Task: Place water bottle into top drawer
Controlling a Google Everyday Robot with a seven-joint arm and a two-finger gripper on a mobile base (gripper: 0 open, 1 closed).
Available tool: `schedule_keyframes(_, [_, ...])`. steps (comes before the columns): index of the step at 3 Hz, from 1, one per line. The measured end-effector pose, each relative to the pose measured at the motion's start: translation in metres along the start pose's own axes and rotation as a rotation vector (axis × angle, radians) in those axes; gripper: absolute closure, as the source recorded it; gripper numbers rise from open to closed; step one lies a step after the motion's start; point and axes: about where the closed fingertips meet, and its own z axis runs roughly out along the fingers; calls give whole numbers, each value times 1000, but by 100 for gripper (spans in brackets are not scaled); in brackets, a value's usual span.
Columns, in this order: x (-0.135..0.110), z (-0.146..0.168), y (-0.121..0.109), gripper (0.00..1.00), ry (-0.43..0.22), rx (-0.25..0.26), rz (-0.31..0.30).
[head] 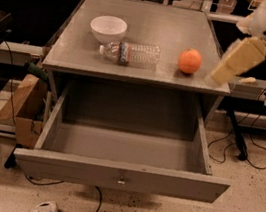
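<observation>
1 water bottle [131, 53] lies on its side on the table [152, 22], with 1 bowl [108, 28] and 1 orange [189, 61]. Under the table, 1 top drawer [121, 146] is pulled out. The gripper [236, 62] hangs over the table's right edge; it is open.

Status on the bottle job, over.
Pincer over right edge of table, apart from bottle. Bottle lying on table beside bowl. Drawer open. Orange between pincer and bottle.

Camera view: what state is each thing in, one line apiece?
water bottle, lying on its side on the cabinet top, capped.
top drawer, pulled open, bottle not inside.
white bowl, upright, just behind the bottle.
orange, resting right of the bottle.
gripper, over the top's right edge, apart from the bottle.
</observation>
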Motion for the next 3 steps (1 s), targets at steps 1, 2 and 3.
schedule_keyframes(1, [-49,30,-27,0,-105,11,45])
schedule_keyframes(2, [-110,73,-55,0,-185,5,88])
schedule_keyframes(3, [-148,109,-63,0,-189,-22,108])
